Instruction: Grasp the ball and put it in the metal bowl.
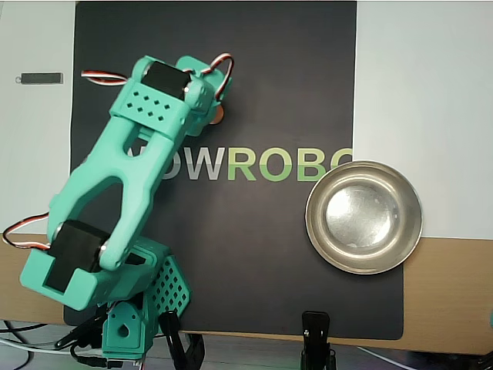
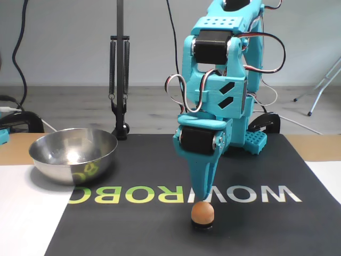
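Note:
The small orange ball (image 2: 202, 212) rests on the black mat, right at the tip of my teal gripper (image 2: 201, 201), which points straight down onto it. From this side only one tapered finger shows, so the jaw gap is hidden. In the overhead view just a sliver of the ball (image 1: 220, 116) peeks out beside the gripper (image 1: 212, 116), and the arm covers the rest. The shiny metal bowl (image 1: 323, 239) stands empty at the mat's right edge in the overhead view. In the fixed view the bowl (image 2: 74, 162) is at the left, well away from the ball.
A black mat (image 1: 254, 254) with WOWROBO lettering covers the table's middle, with white sheets on either side. A spring-arm stand (image 2: 120, 80) rises behind the bowl. A black clamp (image 1: 316, 333) sits at the near edge, and a small dark bar (image 1: 40, 78) lies far left.

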Robot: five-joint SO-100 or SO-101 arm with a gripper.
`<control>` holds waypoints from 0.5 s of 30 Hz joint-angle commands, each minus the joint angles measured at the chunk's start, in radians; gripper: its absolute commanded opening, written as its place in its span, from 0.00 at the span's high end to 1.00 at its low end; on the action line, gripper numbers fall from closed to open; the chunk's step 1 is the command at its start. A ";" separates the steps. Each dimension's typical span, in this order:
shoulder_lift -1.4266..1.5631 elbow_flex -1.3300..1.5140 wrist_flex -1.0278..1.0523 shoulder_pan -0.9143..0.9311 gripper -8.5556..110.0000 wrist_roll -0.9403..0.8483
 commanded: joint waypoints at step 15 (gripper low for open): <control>0.040 0.005 0.008 -0.009 0.65 0.000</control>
